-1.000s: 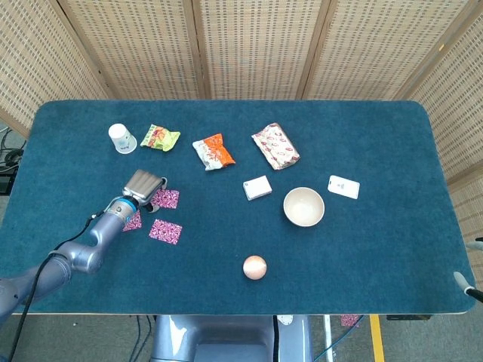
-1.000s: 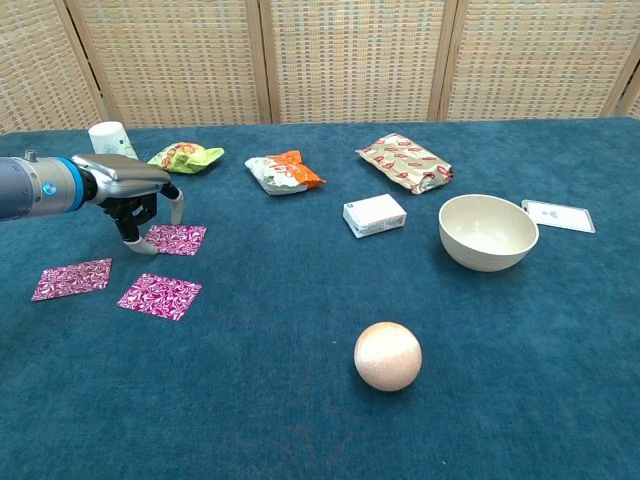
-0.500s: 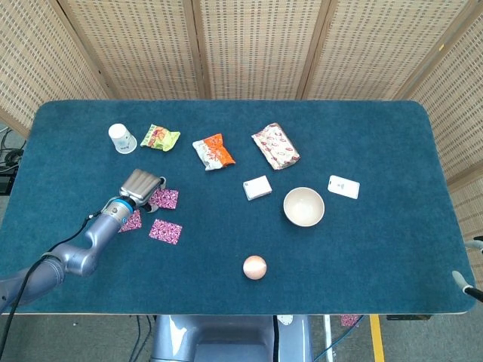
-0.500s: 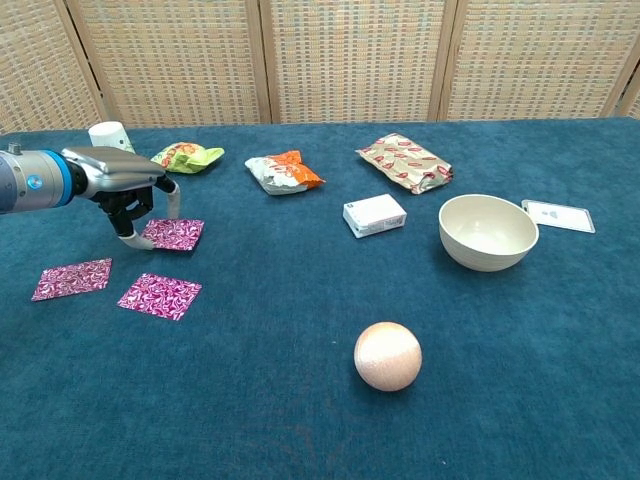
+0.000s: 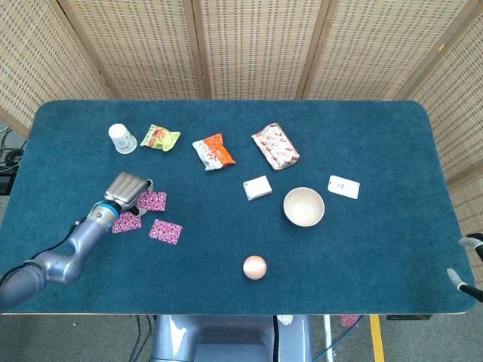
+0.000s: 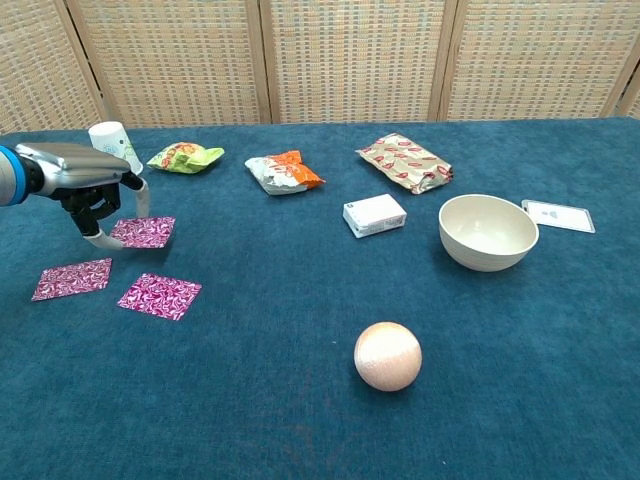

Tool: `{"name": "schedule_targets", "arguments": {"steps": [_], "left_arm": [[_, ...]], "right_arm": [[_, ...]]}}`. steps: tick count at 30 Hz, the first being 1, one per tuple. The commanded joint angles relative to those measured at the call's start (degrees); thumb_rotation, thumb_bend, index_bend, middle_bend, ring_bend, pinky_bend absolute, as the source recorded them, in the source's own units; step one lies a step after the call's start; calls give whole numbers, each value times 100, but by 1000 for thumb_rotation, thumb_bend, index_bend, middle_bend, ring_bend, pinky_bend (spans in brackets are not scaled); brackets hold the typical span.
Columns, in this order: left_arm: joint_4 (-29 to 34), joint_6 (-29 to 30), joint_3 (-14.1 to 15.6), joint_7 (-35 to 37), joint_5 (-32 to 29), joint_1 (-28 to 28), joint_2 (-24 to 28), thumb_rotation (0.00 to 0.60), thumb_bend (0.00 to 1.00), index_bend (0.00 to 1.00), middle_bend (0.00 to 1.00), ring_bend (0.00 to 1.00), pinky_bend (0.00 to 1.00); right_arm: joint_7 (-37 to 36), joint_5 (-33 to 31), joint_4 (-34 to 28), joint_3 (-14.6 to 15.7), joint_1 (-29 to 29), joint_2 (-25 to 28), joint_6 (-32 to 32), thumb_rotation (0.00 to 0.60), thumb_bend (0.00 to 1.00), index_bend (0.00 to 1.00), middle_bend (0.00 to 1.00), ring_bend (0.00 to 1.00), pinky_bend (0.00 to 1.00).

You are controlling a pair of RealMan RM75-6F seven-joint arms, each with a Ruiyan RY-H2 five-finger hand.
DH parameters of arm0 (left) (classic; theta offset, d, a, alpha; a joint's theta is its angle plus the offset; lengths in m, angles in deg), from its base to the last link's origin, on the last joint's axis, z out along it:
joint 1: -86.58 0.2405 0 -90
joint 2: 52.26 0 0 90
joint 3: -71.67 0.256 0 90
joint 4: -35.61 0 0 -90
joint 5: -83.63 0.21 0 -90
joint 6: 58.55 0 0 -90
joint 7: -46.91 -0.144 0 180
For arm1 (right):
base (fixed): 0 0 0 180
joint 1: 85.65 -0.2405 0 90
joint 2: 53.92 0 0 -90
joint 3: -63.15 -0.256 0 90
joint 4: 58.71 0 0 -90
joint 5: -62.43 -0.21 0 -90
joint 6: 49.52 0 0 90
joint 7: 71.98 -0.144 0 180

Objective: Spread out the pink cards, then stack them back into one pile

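Left hand [image 6: 85, 190] sits at the table's left side, fingers curled down onto the near-left edge of one pink card [image 6: 143, 231] — fingertips touching it, holding it lifted just off the table. That card's long axis runs roughly left-right in the chest view, slightly skewed. Second pink card [image 6: 71, 278] lies nearer the front-left, long axis also left-right, tilted up toward the right. Third pink card [image 6: 159, 296] is just right of it, rotated diamond-wise. Second and third flat on the blue table [image 6: 300, 400], all three apart from each other — spread, not stacked. Right hand [image 5: 466, 264] only shows as a sliver at the far right edge of the head view; grip state unreadable.
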Motion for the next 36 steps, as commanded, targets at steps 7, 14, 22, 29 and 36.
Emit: {"name": "schedule_targets", "arguments": {"steps": [7,14,22,29,36], "left_arm": [[810,479,211,-406,-364,347,530,522,261,420,814,792,678],[1400,853,470,-646,-606,688,884,521,260,420,814,792,678],[1569,1067,649,-812,-772,934,952,521,259,420,814,792,678],[1435,1041,568,-879,-900,909,828,522,258,420,814,792,678],[1257,940,461,-921,-956,807,691,523,258,420,814,792,678]], "right_arm": [[-24,26,25,9,-55,-30,63,600,234,348,319,161,139],[-94,54,86,42,-50,-86,56,600,234,348,319,162,139],[-158,46,150,39,-73,-119,79,600,234,348,319,162,139],[-169,42,167,39,-70,-127,63,600,234,348,319,162,139],[-137,7,124,21,-63,-93,50,600,234,348,319,162,139]]}}
